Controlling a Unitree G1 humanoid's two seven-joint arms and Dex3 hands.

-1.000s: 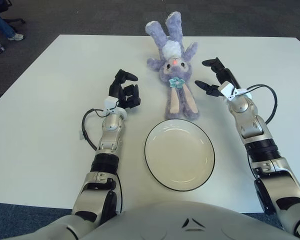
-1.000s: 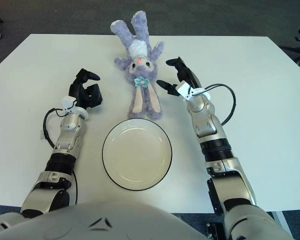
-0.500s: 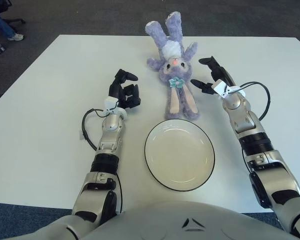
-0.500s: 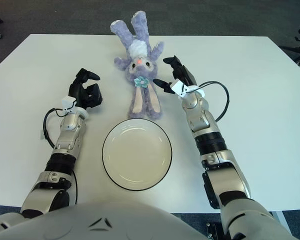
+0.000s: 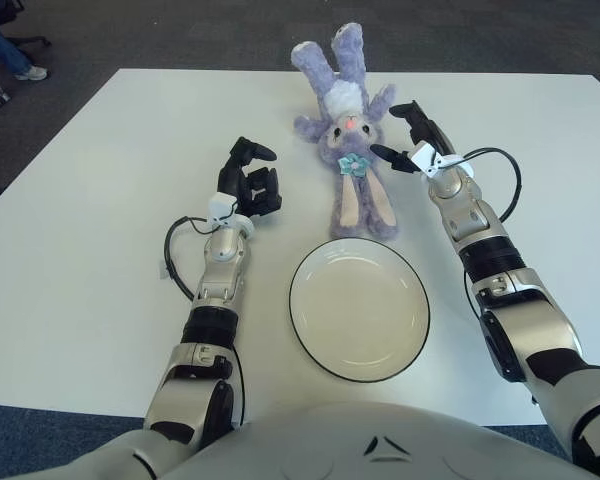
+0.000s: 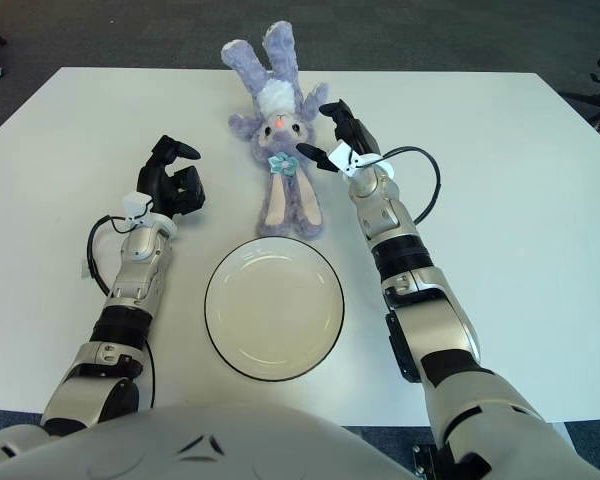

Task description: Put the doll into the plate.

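A purple plush bunny doll [image 5: 348,135] lies on the white table [image 5: 100,200], ears pointing toward me, feet away from the plate. The empty white plate [image 5: 359,308] with a dark rim sits just in front of the doll's ears. My right hand [image 5: 400,140] is open right beside the doll's right side, fingers spread near its arm, holding nothing. My left hand [image 5: 248,180] shows to the left of the doll, apart from it, fingers curled and holding nothing.
Dark carpet floor surrounds the table. A seated person's legs [image 5: 5,45] and chair base show at the far left beyond the table corner. Black cables loop along both forearms.
My right hand has moved left and away from me, closing in on the doll's side. The left hand, doll and plate have not moved.
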